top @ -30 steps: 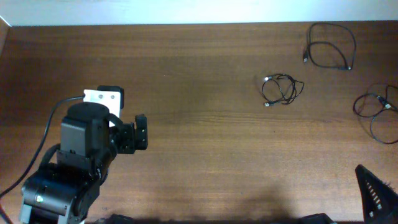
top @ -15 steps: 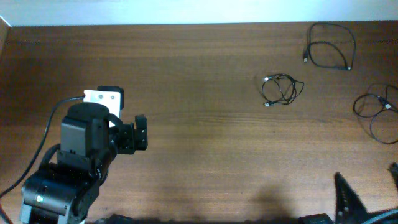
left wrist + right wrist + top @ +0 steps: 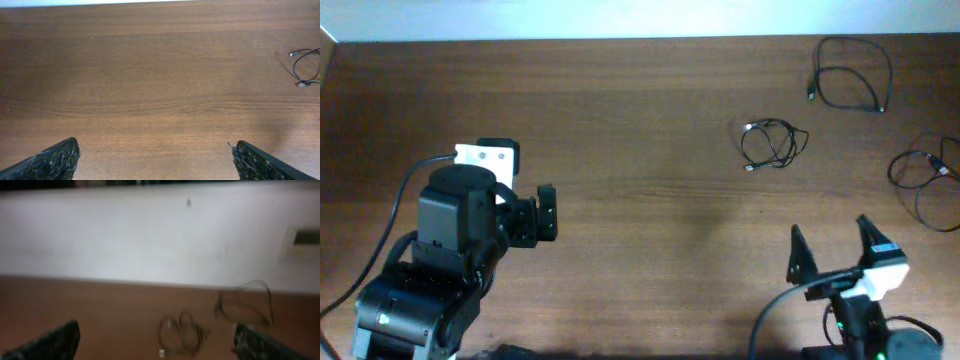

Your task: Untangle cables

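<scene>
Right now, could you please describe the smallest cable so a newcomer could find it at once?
Start on the right half of the wooden table. The smallest cable lies nearest the table's middle, beyond the open right gripper. Unlike the wide loop by the far edge and the sprawling cable at the right side, both also black, it is wound into tight coils.
</scene>
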{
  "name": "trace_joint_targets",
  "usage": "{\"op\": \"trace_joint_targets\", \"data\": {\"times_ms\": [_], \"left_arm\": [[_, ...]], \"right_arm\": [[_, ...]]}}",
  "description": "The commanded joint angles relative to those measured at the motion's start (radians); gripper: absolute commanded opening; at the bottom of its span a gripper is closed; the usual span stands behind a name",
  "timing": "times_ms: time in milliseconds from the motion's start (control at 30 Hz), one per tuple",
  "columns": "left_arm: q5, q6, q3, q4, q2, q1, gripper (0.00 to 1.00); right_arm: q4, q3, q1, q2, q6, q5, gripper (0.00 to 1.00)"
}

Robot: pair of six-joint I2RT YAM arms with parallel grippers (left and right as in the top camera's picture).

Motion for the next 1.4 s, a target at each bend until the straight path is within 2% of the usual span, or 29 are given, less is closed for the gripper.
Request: {"op": "trace_joint_targets", "data": {"times_ms": [0,100,233,900,1233,1367], "left_arm": [[-0.014,-0.009,0.006,-0.002,-0.004,0.000,0.99],[-0.014,-0.009,0.006,-0.002,-0.004,0.000,0.99],[-0.014,-0.009,0.006,-0.002,-0.004,0.000,0.99],[-0.014,-0.009,0.006,-0.002,-0.004,0.000,0.99],[-0.014,-0.009,0.006,-0.002,-0.004,0.000,0.99],[-0.014,-0.009,0.006,-0.002,-0.004,0.000,1.00]], "right_arm": [[0.159,-0.153,-0.006,-0.014,-0.003,-0.013,0.98],[0.292,-0.257,-0.006,-0.014,-0.003,-0.013,0.99],[0.385,-0.344,-0.006,-0.014,-0.003,-0.013,0.99],[0.383,-0.388,-0.007,-0.014,-0.003,0.099,0.98],[0.445,-0.388,-0.027,-0.014,0.031,0.070,0.98],[0.416,-0.388,-0.040,-0.014,0.030,0.055,0.98]]}}
